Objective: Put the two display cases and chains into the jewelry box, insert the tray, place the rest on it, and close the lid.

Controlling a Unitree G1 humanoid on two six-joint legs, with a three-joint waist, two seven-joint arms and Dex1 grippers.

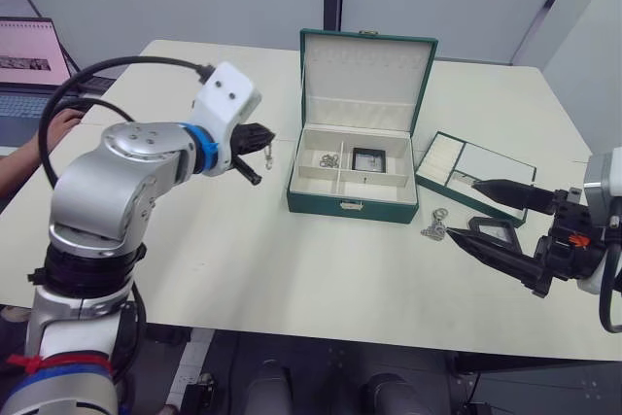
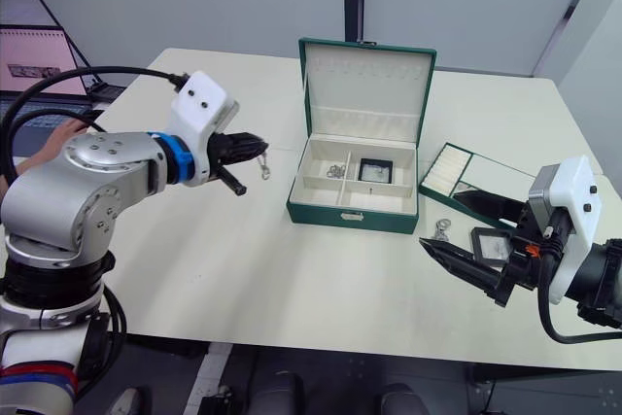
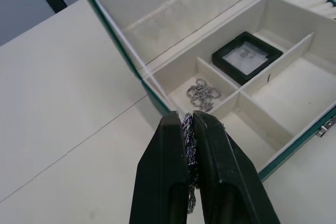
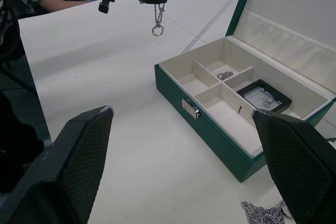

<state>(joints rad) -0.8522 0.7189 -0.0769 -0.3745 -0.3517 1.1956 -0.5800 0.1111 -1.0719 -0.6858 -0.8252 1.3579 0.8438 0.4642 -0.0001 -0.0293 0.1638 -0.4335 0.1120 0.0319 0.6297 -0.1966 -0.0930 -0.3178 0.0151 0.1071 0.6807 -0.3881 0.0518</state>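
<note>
The left gripper (image 1: 260,136) is clenched on a chain (image 1: 268,155) that dangles above the table, and the box (image 1: 352,203) lies at its 3 o'clock in the head view, near but not yet under it, long axis running left to right, lid (image 1: 367,67) upright. Inside, one chain (image 1: 329,159) and one case (image 1: 367,158) already sit in the rear compartments. The right gripper (image 1: 486,211) hangs spread wide and empty near the second case (image 2: 493,243), a loose chain (image 1: 434,228) and the tray (image 1: 505,164), all at the box's 4 o'clock.
</note>
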